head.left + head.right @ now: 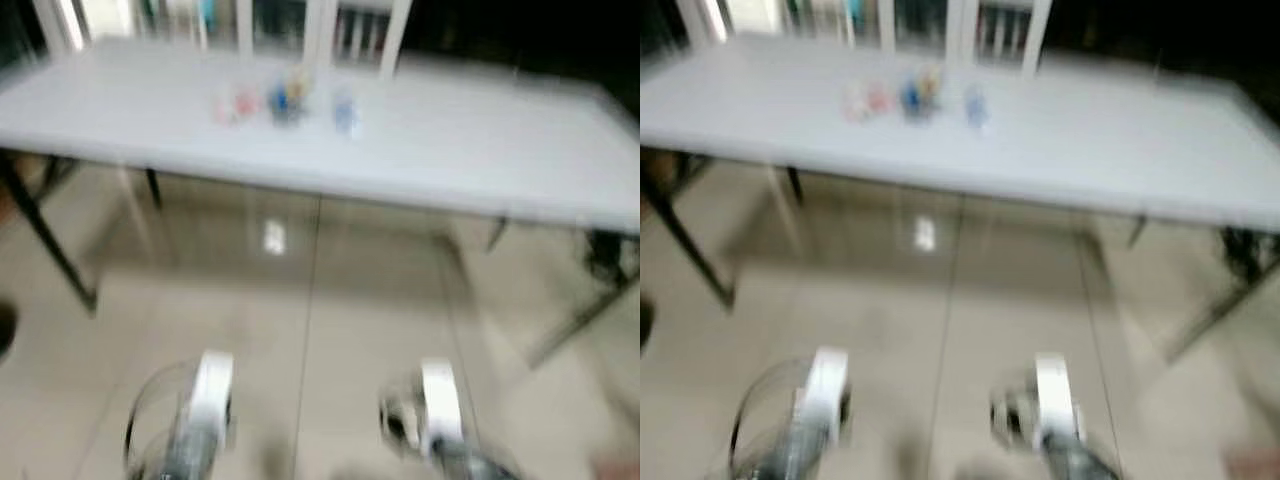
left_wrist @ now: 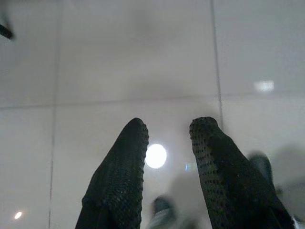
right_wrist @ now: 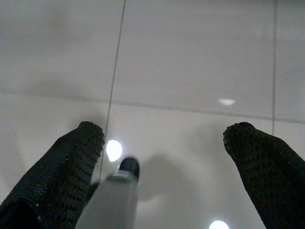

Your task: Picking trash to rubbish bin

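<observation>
Trash (image 1: pixel 285 103), small blurred colourful bits, sits clustered on the white worktop (image 1: pixel 470 150) ahead. Both arms hang low over the tiled floor (image 2: pixel 143 62); left gripper (image 2: pixel 167 138) and right gripper (image 3: pixel 164 138) have fingers spread, holding nothing.

white table (image 1: pixel 480 150) bearing blurred small items (image 1: pixel 285 102)

Items (image 1: pixel 285 103): you see small coloured blurs on the table (image 1: pixel 450 150); what they are cannot be told.
Table: its ends are cut off for you at both sides.
Arms (image 1: pixel 205 405): blurred, cropped at the bottom edge.
</observation>
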